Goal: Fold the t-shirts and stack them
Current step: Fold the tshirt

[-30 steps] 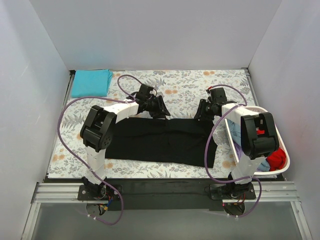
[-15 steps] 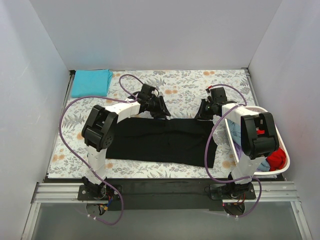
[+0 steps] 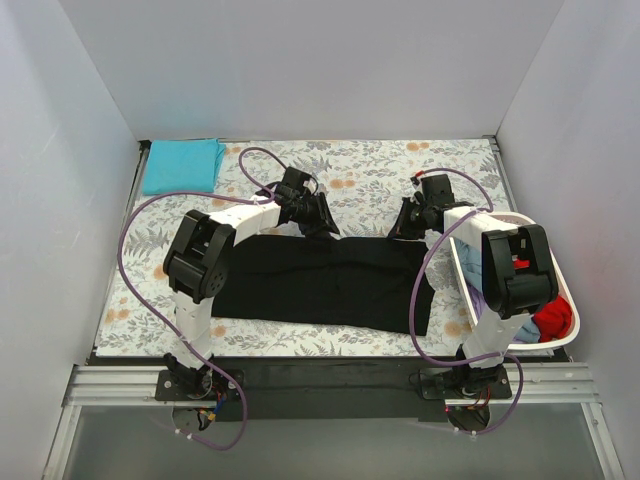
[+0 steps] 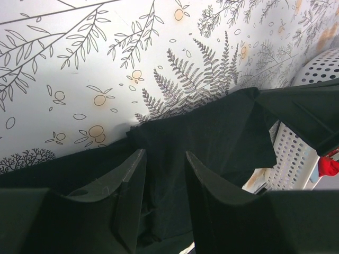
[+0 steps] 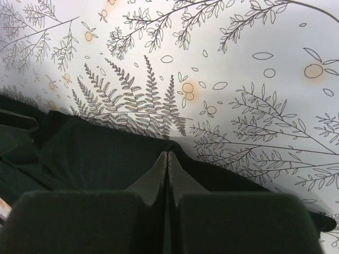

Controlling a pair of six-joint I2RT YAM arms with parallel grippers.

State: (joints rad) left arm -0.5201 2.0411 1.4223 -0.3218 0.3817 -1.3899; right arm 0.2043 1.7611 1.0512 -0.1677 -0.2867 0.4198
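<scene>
Black t-shirt (image 3: 320, 282) spread on floral covering (image 3: 370, 165) between white walls (image 3: 320, 60); left pincer (image 4: 164, 153) apart, right pincer (image 5: 168, 154) clamps it.

The black t-shirt (image 3: 320, 285) is soft, matt cloth with faint creases, and it lies on a smooth table covering (image 3: 370, 170) whose printed floral pattern has a slight sheen. Beyond the black t-shirt's far left corner, the teal t-shirt (image 3: 182, 165) is similar matt cloth. Off its right end, the laundry basket (image 4: 320, 71) is smooth white perforated plastic and holds a matt red t-shirt (image 3: 553, 320). Over the black t-shirt, the left gripper (image 4: 164, 153) has fingers (image 4: 130, 201) of dark, semi-glossy plastic.
</scene>
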